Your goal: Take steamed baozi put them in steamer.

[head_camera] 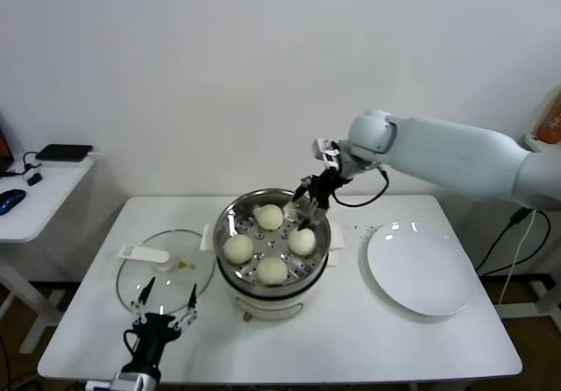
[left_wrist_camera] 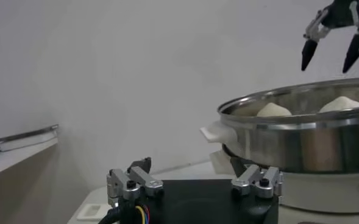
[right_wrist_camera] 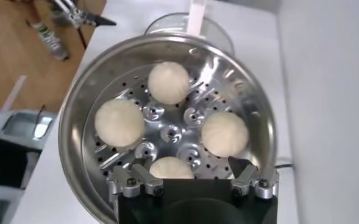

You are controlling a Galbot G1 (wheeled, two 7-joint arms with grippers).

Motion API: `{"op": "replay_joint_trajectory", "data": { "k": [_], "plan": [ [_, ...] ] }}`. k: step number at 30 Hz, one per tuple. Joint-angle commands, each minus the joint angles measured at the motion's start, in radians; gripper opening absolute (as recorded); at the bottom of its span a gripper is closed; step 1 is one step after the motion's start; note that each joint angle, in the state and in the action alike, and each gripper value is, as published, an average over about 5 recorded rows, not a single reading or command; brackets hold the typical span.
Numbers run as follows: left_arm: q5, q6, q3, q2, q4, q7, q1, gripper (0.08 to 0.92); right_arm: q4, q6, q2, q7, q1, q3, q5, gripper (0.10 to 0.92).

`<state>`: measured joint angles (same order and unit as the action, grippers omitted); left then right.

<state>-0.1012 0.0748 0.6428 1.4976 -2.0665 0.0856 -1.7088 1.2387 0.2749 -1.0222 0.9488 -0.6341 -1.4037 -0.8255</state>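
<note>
Four buns in steamer; right gripper open above it.

The steamer (head_camera: 230,224) stands on the table (head_camera: 438,338) between the glass lid (head_camera: 166,273) and the white plate (head_camera: 421,268). All four buns (head_camera: 272,271) lie on its perforated floor, spaced apart around the centre. The right gripper (head_camera: 307,198) hangs over the steamer's far rim, fingers spread wide, holding nothing. The left gripper (head_camera: 163,299) is raised at the table's near edge beside the lid, fingers apart and empty.
</note>
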Motion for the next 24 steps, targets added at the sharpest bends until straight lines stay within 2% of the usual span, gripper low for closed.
{"op": "replay_joint_trajectory", "data": {
  "k": [1,7,13,18,24],
  "plan": [
    [-0.008,0.007,-0.012,0.003,-0.004,-0.006,-0.008,0.823,0.149,-0.043,0.279,-0.139,0.179,0.35,0.158,0.823],
    [-0.014,0.015,-0.027,0.013,-0.013,-0.008,-0.008,0.823,0.245,-0.053,0.409,-0.334,0.544,0.8,0.209,0.823],
    [-0.014,0.024,-0.039,0.015,-0.018,-0.015,-0.009,0.823,0.355,-0.125,0.47,-0.517,0.972,1.2,0.263,0.823],
    [-0.014,0.023,-0.055,0.016,-0.026,-0.031,-0.014,0.823,0.428,-0.174,0.4,-0.592,1.354,1.573,0.308,0.823],
    [-0.018,0.017,-0.07,0.017,-0.036,-0.045,-0.016,0.823,0.486,-0.261,0.227,-0.638,1.681,1.867,0.382,0.823]
  ]
}}
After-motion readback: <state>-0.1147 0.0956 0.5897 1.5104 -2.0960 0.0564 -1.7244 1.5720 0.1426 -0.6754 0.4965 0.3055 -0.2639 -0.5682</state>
